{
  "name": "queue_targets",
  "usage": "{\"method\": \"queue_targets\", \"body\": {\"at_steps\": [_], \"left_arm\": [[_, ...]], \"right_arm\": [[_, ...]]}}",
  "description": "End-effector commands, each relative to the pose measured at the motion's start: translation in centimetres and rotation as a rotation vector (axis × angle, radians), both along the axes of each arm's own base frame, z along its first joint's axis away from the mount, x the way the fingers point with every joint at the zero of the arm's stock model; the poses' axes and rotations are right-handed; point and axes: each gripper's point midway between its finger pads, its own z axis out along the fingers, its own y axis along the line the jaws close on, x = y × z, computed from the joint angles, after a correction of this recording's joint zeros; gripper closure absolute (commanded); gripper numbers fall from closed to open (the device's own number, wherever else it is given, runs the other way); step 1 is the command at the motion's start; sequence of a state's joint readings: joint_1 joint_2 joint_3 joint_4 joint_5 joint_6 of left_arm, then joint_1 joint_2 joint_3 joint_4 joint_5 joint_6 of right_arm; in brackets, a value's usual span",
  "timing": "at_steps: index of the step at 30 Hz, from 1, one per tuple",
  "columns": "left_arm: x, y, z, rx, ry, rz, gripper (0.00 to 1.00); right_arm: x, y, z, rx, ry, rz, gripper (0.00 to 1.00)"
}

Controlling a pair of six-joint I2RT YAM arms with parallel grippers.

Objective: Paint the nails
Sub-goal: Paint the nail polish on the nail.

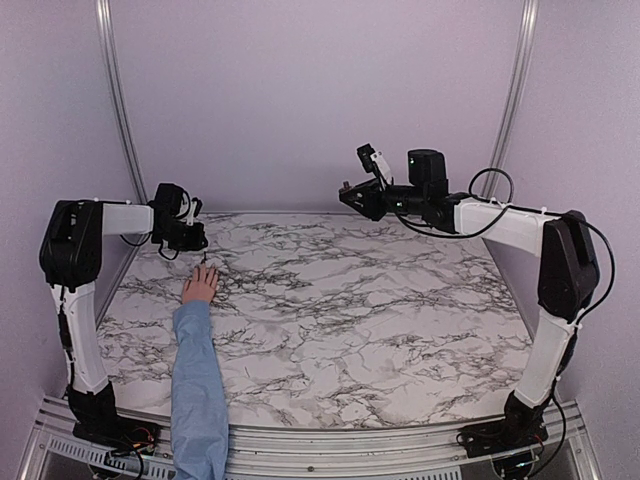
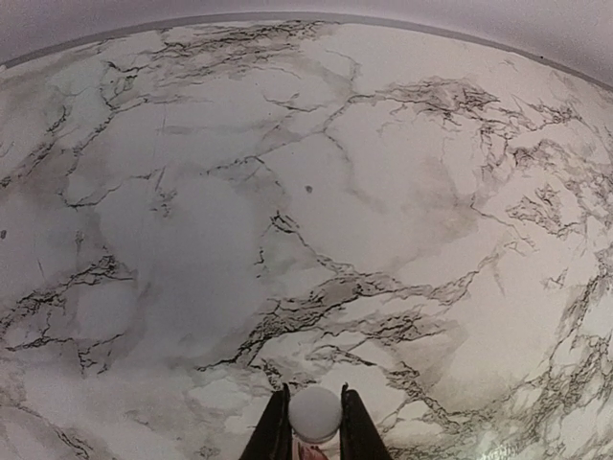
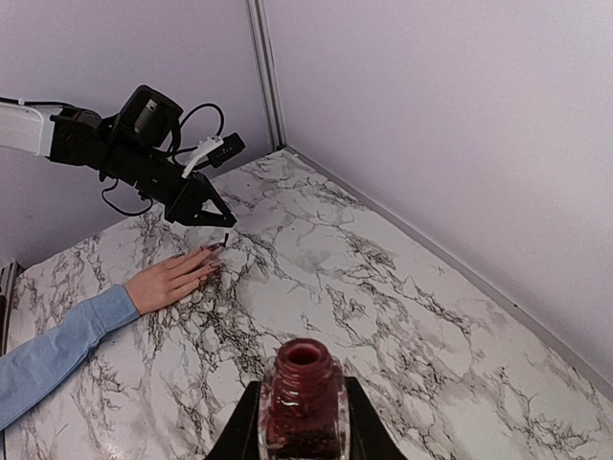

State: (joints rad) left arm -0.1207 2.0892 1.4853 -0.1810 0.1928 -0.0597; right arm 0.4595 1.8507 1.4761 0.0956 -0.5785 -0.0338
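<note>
The painting is being judged as under way, not finished. The open bottle of dark red polish (image 3: 305, 412) is being held clamped between the closed fingers of the right gripper (image 3: 303, 381), raised above the marble-patterned tabletop (image 1: 380, 300) and well apart from the hand. The white cap (image 2: 314, 412) is being gripped by the left gripper (image 3: 213, 217), whose jaws are being kept shut on it. The thin brush (image 3: 225, 240) under the cap is being pointed down at the fingertips. The human hand (image 1: 200, 286), in a light blue sleeve (image 1: 195, 380), is being rested flat on the table's left side, fingers pointing away from the arm bases. The nails (image 3: 213, 253) are lying just below and beside the brush tip; whether contact is being made cannot be told. Some fingertips are showing dark in the right wrist view, so a few nails are probably coated already. Which ones are left cannot be made out at this size.
</note>
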Motion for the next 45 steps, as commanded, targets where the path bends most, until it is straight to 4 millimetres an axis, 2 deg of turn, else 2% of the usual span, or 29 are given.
{"method": "queue_targets", "body": {"at_steps": [1, 8, 15, 22, 45], "left_arm": [[0.9, -0.2, 0.7, 0.002, -0.016, -0.003, 1.00], [0.9, -0.2, 2.7, -0.003, -0.048, -0.002, 1.00], [-0.8, 0.2, 3.5, 0.007, -0.050, -0.002, 1.00], [-1.9, 0.3, 3.0, 0.017, -0.032, -0.003, 1.00], [-1.3, -0.3, 0.2, 0.012, 0.018, -0.007, 1.00]], "right_arm": [[0.4, -0.6, 2.5, 0.016, -0.054, -0.011, 1.00], [0.1, -0.7, 2.7, 0.015, -0.060, -0.010, 1.00], [-0.1, -0.7, 2.6, 0.018, -0.058, -0.007, 1.00], [-0.3, -0.7, 2.6, 0.025, -0.059, -0.001, 1.00], [0.0, -0.7, 2.6, 0.021, -0.056, -0.007, 1.00]]}}
